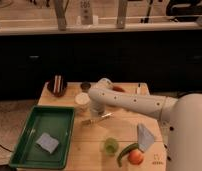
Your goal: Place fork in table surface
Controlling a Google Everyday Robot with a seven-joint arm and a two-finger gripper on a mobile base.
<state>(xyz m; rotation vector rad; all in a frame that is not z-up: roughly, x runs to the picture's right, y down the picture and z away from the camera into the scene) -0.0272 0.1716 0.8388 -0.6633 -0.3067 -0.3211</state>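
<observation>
**Claw low over the worktop, fork held in it**

The claw [97, 108] sits near the centre of the frame, at the end of the white arm [139, 102] that comes in from the right edge. It points down at the worktop [94, 150]. The claw is pressed together.

In the claw the fork [97, 119] hangs just above the light wooden planks. It is slanted, with its right end a little higher in the frame.

Just left of the claw stands a white cup [82, 100]. Above it are a small dark cup [85, 86] and a dark bowl [57, 86]. Lower down, a green cup [111, 145] stands near a pale folded cloth [145, 137], a green vegetable [125, 151] and an orange fruit [136, 157]. At lower left a green tray [24, 145] holds a grey-blue sponge [47, 142].
</observation>
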